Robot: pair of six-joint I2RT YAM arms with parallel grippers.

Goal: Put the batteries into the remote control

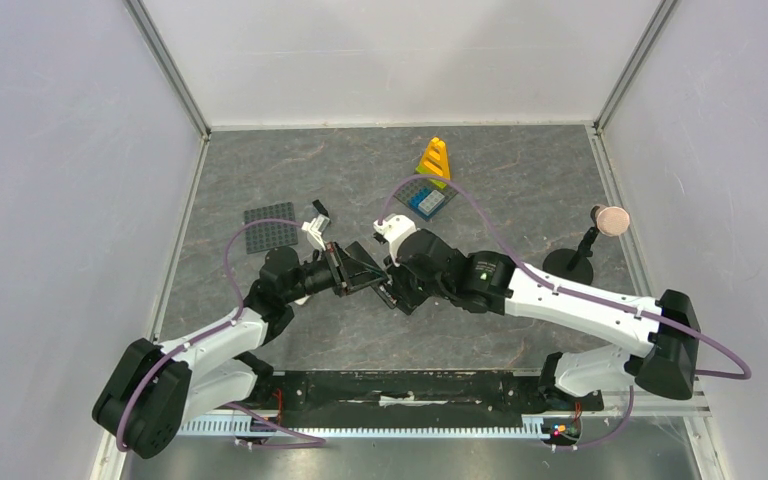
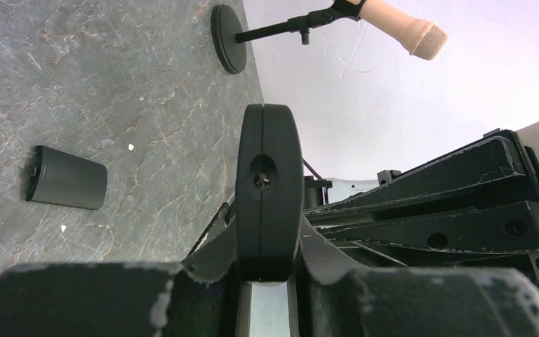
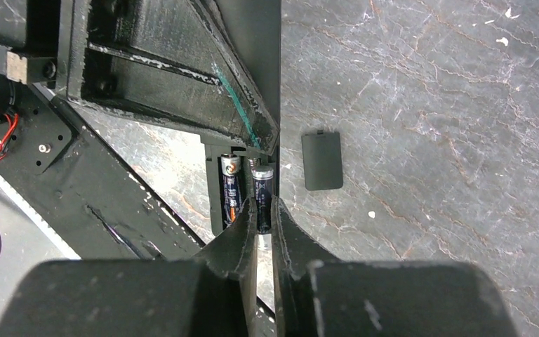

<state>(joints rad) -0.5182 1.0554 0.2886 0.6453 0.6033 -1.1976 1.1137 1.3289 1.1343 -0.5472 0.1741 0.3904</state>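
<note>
Fingers (image 3: 237, 239) of the right gripper (image 3: 261, 210) are pinching the lower end of a battery (image 3: 264, 184). They are nearly closed around it and are holding it in the open slot of the remote control (image 3: 214, 203). Just beside it, the other battery (image 3: 230, 184) is lying in the same slot, its silver end pointing away from the fingers. The left gripper (image 2: 268, 246) is clamping the remote's dark body between its partly closed fingers, and the remote is pointing end-on toward the left wrist camera. Seen from above, the two grippers are meeting nose to nose over the middle of the table (image 1: 520, 180). Just past the remote, a small dark battery cover (image 3: 321, 160) is lying flat on the grey stone-patterned surface. Farther back, a grey studded plate (image 1: 272, 226) is sitting at the left, with a small white piece (image 1: 313, 232) beside it. A blue brick plate (image 1: 428, 200) and a yellow piece (image 1: 435, 158) are resting toward the rear wall. A microphone (image 1: 612, 220) on a round stand is standing at the right.
</note>
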